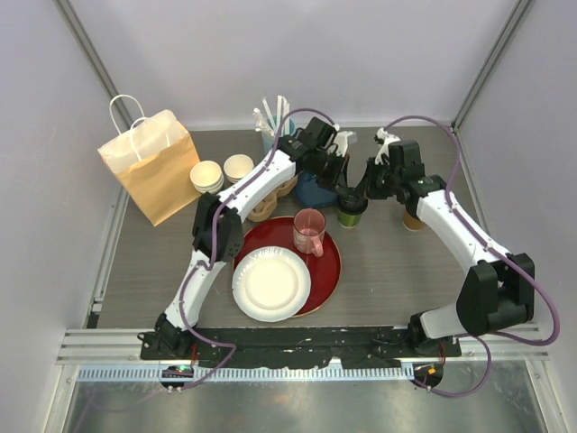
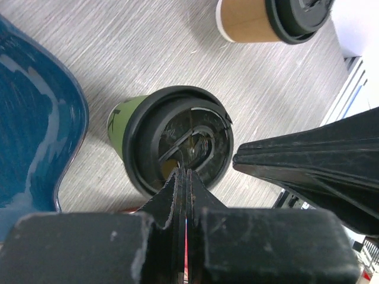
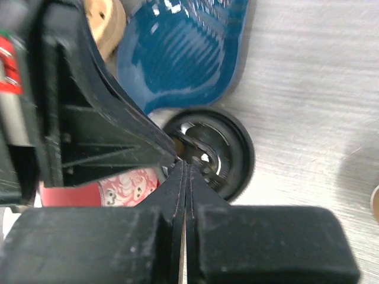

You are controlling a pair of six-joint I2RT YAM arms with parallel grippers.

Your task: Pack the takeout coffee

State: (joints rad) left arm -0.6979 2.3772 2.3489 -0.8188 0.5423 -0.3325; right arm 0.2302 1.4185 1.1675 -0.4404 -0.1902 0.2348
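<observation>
The green-sided cup (image 1: 352, 215) with a black lid stands on the table just behind the red tray; it also shows in the left wrist view (image 2: 121, 121), and its lid in the right wrist view (image 3: 228, 148). The kraft-brown cup (image 1: 413, 219) with a black lid stands to its right, and in the left wrist view (image 2: 249, 21) it lies beyond the green one. My left gripper (image 1: 341, 187) (image 2: 182, 174) is shut, tips over the green cup's lid. My right gripper (image 1: 360, 192) (image 3: 182, 165) is shut too, tips at the same lid, meeting the left fingers.
A brown paper bag (image 1: 153, 162) stands at back left, with lidless stacked cups (image 1: 221, 173) beside it. A blue bowl (image 1: 311, 191) sits left of the green cup. A pink mug (image 1: 309, 233) and a white paper plate (image 1: 270, 284) rest on the red tray (image 1: 332, 271).
</observation>
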